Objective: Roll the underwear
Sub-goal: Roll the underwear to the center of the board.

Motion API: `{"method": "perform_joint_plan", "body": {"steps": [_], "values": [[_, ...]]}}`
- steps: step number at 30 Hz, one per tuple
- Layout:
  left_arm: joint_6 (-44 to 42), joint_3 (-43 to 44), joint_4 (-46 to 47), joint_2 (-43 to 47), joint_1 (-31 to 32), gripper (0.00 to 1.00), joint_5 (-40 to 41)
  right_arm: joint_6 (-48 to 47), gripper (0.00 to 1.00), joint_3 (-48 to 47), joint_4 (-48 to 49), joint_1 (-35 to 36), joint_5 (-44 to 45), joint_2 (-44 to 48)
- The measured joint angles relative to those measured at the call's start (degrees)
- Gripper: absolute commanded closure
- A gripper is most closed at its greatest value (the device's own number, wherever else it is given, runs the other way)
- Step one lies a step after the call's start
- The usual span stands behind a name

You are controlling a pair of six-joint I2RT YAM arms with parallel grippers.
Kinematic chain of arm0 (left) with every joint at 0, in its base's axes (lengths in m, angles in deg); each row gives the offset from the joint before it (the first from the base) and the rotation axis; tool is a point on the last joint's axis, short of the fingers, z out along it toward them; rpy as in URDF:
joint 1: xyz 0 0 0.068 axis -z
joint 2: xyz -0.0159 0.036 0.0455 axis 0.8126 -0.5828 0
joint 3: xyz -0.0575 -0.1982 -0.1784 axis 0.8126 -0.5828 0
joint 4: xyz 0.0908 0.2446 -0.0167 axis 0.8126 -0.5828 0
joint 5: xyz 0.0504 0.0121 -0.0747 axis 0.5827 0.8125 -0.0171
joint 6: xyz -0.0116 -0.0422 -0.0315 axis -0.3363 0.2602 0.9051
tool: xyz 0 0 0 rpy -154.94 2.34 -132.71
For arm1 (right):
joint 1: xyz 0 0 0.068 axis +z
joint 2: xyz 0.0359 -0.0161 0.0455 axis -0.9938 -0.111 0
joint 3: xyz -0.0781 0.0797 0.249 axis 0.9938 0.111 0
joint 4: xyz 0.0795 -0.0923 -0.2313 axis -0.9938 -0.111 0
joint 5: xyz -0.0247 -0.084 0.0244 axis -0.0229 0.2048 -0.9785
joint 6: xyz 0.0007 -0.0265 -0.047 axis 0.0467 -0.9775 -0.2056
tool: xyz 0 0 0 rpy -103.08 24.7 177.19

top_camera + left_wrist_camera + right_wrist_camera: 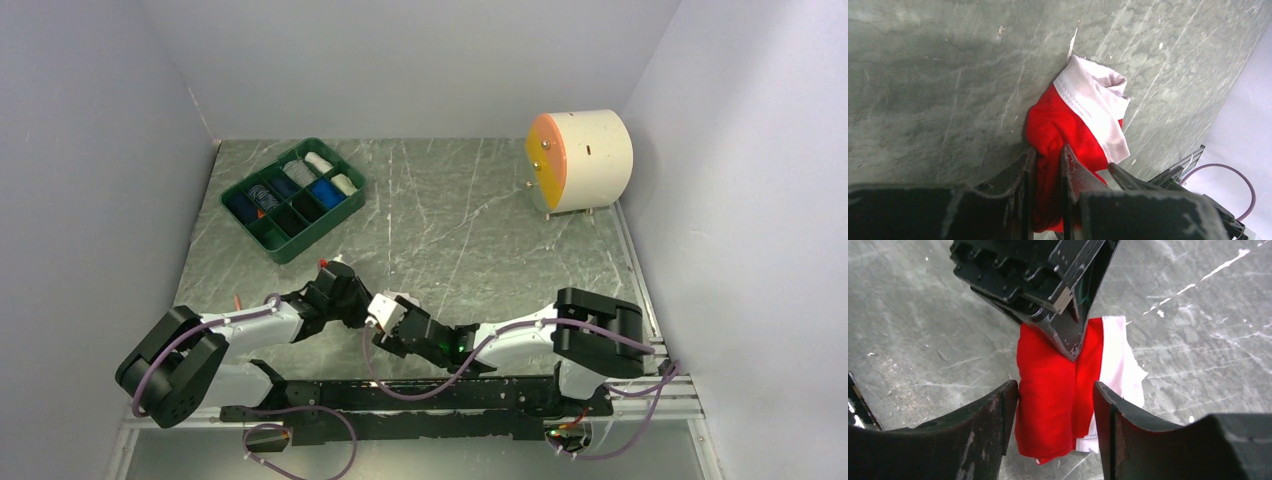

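The red underwear (1068,120) lies bunched into a short roll on the grey marbled table, its white waistband (1093,100) folded over the far end. My left gripper (1048,150) is shut on the red cloth at the near end of the roll. In the right wrist view the red underwear (1053,405) sits between my right gripper's (1055,387) open jaws, with the left gripper's fingers (1068,335) pinching it from above. In the top view both grippers meet near the table's front, left gripper (350,295) and right gripper (385,318). Black cloths are in the green tray.
A green compartment tray (240,195) holding several rolled cloths stands at the back left. A cream drum with an orange face (580,160) stands at the back right. Grey walls close in both sides.
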Motion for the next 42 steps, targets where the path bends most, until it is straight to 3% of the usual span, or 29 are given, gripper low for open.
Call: {"method": "perform_joint_plan", "body": {"steps": [3,10,12,14,16,22,33,42], "values": [[0.0,0.1,-0.1,0.0,0.0,0.95,0.0,0.4,0.52,-0.2,-0.5,0.0,0.0,-1.8],[0.0,0.3,-0.9,0.1,0.0,0.93,0.0,3.8,0.86,-0.1,-0.9,-0.1,-0.4,-3.6],[0.0,0.3,-1.2,0.3,0.0,0.87,0.1,5.0,0.91,0.5,0.0,-0.3,-0.7,-3.5],[0.0,0.3,-2.1,0.9,0.0,0.68,0.2,7.0,0.94,1.3,1.5,-1.4,-2.8,-3.1],[0.0,0.3,-3.9,1.9,-0.4,0.51,0.3,10.1,0.94,2.6,4.1,-3.4,-7.1,-2.9],[-0.4,-0.5,-9.1,8.0,-2.6,0.29,0.1,24.6,0.96,9.4,19.5,-11.5,-23.0,-4.5],[-3.0,-2.1,-14.2,19.6,-3.5,0.28,1.5,50.3,0.94,13.7,48.6,-20.1,-40.3,-20.0],[-3.1,-7.7,-9.0,20.8,-3.5,0.26,0.6,58.7,0.9,13.3,51.2,-22.2,-43.5,-22.5]]}}
